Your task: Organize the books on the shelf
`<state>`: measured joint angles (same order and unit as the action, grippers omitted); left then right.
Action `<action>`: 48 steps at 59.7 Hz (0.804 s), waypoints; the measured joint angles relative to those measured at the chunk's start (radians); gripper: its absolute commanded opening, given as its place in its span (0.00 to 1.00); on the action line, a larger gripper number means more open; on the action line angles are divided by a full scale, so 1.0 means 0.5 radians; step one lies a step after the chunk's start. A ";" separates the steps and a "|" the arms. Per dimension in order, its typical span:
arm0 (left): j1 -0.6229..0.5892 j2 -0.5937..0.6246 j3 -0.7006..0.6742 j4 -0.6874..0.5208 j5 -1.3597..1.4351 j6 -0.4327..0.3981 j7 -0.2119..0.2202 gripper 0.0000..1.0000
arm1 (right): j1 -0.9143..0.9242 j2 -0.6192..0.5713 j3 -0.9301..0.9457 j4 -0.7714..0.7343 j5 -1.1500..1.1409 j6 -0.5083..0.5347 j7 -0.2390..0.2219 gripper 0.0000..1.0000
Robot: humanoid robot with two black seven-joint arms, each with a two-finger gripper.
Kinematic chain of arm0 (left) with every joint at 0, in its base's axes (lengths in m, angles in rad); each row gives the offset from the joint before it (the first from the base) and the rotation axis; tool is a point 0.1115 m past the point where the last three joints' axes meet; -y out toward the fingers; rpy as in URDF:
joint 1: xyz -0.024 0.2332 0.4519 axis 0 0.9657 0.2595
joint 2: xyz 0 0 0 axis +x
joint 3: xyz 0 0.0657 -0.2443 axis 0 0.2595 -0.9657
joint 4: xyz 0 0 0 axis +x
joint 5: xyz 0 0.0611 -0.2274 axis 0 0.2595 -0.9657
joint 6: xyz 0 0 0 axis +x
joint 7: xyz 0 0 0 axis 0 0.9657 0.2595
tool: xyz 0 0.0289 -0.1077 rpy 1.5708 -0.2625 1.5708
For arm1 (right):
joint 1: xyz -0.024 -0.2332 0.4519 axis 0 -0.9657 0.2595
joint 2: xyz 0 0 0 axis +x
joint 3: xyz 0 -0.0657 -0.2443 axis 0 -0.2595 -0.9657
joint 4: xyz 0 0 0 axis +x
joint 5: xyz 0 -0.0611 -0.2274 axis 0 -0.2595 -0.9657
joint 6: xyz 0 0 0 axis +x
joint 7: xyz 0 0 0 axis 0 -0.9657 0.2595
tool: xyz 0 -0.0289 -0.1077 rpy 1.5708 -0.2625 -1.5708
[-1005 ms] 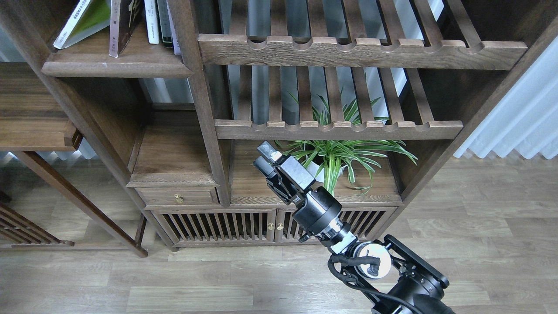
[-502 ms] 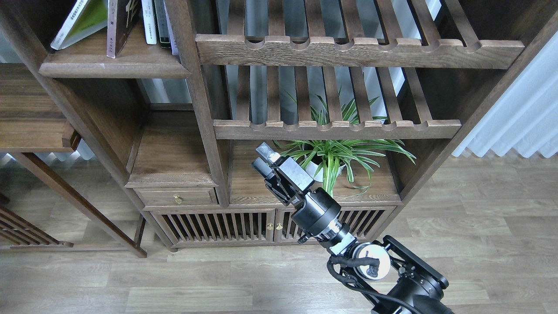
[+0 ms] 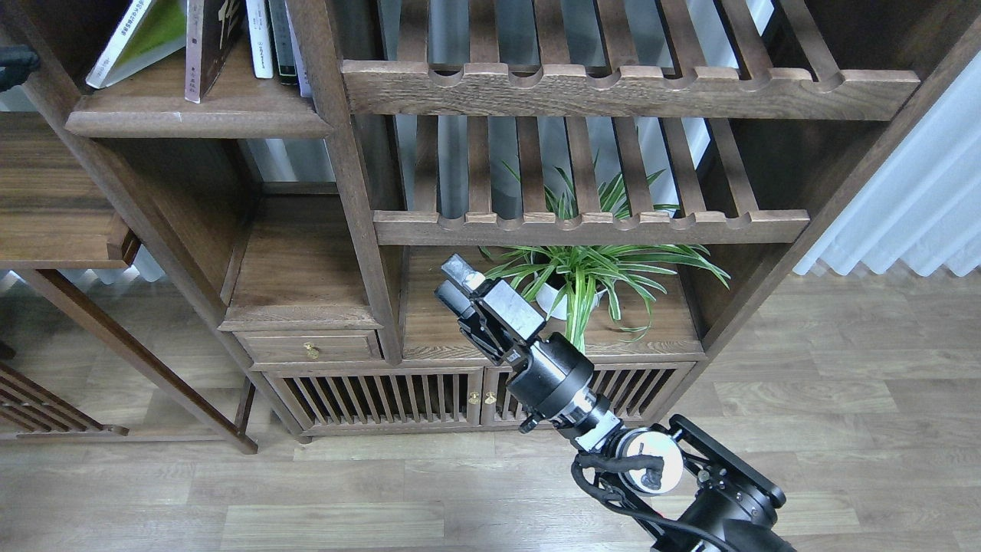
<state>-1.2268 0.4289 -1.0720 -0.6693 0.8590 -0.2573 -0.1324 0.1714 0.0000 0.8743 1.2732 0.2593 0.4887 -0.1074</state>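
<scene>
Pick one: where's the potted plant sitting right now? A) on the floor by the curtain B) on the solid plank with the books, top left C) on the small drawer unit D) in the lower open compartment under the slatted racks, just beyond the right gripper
D: the potted plant stands in the lower compartment beneath the slatted rack, just behind the right gripper; the books are alone on the shelf.

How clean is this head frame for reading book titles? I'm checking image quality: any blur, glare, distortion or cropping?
Head view: sharp overall, even soft light, no strong glare. Perspective splays the bookcase uprights outward toward the top. The books on the shelf are cropped by the top edge, titles unreadable. The right gripper is in focus, dark against the plant. The dark shape at the left edge is the left gripper.
</scene>
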 measured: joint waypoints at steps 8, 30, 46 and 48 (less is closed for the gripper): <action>-0.004 -0.042 0.015 0.000 0.000 0.057 -0.013 0.03 | -0.010 0.000 0.000 0.000 0.000 0.000 0.000 0.88; -0.005 -0.090 0.015 -0.003 -0.019 0.181 -0.054 0.05 | -0.016 0.000 0.002 -0.010 0.000 0.000 0.000 0.89; -0.006 -0.081 0.023 -0.013 -0.025 0.186 -0.057 0.18 | -0.009 0.000 -0.009 -0.015 0.000 0.000 0.000 0.89; -0.004 -0.079 0.026 -0.015 -0.025 0.186 -0.057 0.19 | -0.008 0.000 -0.009 -0.015 -0.001 0.000 0.000 0.89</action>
<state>-1.2288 0.3893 -1.0592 -0.6768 0.8467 -0.1643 -0.1610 0.1674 0.0000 0.8699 1.2655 0.2589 0.4887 -0.1074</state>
